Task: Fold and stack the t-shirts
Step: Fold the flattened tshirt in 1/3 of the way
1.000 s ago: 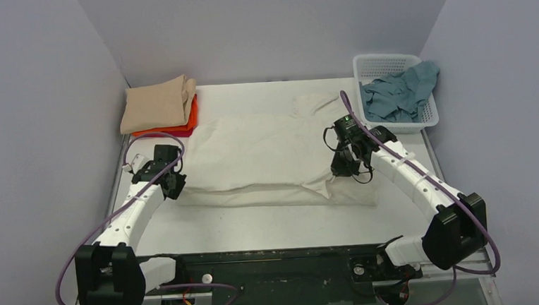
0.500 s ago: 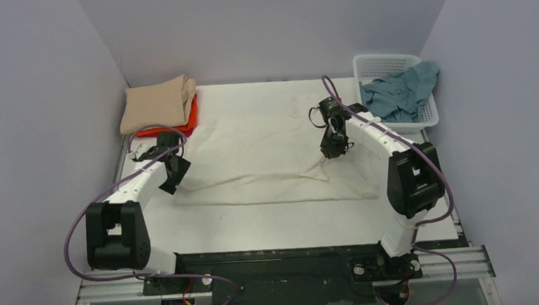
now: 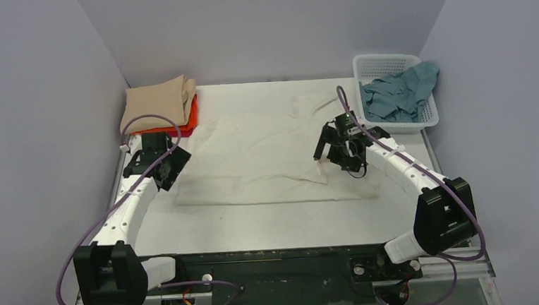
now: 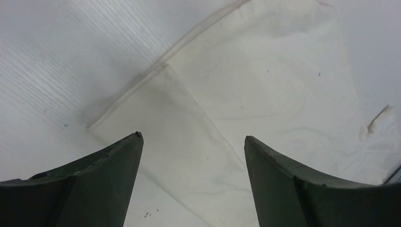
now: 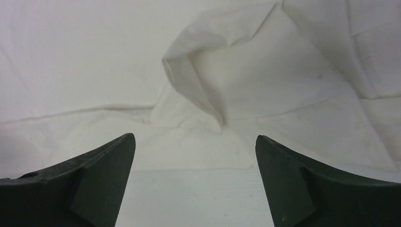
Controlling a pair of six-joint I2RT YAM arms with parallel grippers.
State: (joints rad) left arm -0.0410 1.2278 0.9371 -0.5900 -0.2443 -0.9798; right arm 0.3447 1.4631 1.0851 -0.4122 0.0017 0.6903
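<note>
A large cream-white t-shirt (image 3: 252,153) lies spread across the middle of the table, with a loose fold standing up at its right side (image 5: 208,80). My left gripper (image 3: 171,171) hovers open over the shirt's left edge (image 4: 265,71) and holds nothing. My right gripper (image 3: 339,159) is open just above the shirt's right part, with the cloth between its fingers. A folded tan t-shirt (image 3: 157,103) rests on orange and red ones (image 3: 190,120) at the back left. A teal-blue t-shirt (image 3: 397,94) is bundled in the basket.
The white lattice basket (image 3: 381,64) stands at the back right corner. Grey walls close in the table on three sides. The bare white tabletop (image 3: 271,223) runs along the near side in front of the arm bases.
Both grippers have gone from shut to open and let go of the cream-white t-shirt. The left one has moved back along the shirt's left edge. The right one went back, then returned.
</note>
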